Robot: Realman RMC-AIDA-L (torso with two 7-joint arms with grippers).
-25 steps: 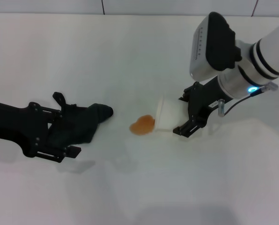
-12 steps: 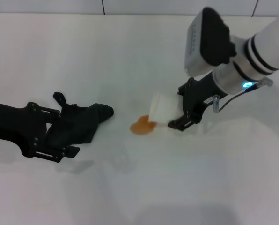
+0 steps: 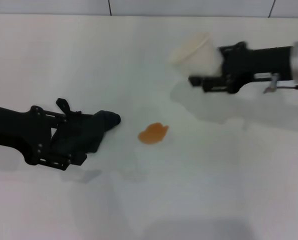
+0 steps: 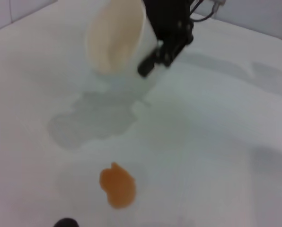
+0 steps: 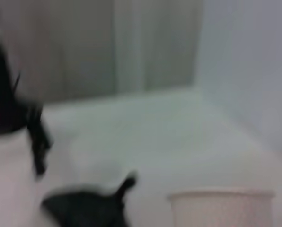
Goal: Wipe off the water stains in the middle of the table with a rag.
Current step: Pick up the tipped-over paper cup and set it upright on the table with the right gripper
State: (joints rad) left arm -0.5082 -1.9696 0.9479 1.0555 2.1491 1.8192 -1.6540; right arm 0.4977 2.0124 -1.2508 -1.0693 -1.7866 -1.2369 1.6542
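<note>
Water stains (image 3: 153, 133) unwiped: one small orange-brown blotch, outline whole, lying near the middle of the table (image 3: 139, 200). No smear, no streak leading off it, so wiping judged not yet begun.

Rag (image 3: 84, 134) held toward the table's left edge, dark and bunched, clamped in the left gripper (image 3: 64, 142), one end poking out toward the blotch but clearly apart from it. No contact between cloth and liquid. Seen from the left wrist, blotch (image 4: 117, 185) straight ahead on bare white table, nothing between.

Paper cup (image 3: 194, 54) lifted clear of the table toward the far edge, right of middle, gripped by the right gripper (image 3: 211, 70) and tipped on its side with the mouth turned away from that gripper. Inside of the cup (image 4: 115, 35) pale cream in the left wrist view, with no liquid to be seen; apparently empty, though the bottom is not fully shown. Rim of the same cup (image 5: 221, 195) at the bottom of the right wrist view, contents hidden there.

Left to do, by judgement: bring rag over blotch, press down, rub until the white shows clean. Cup already out of the way, path across the table open.
</note>
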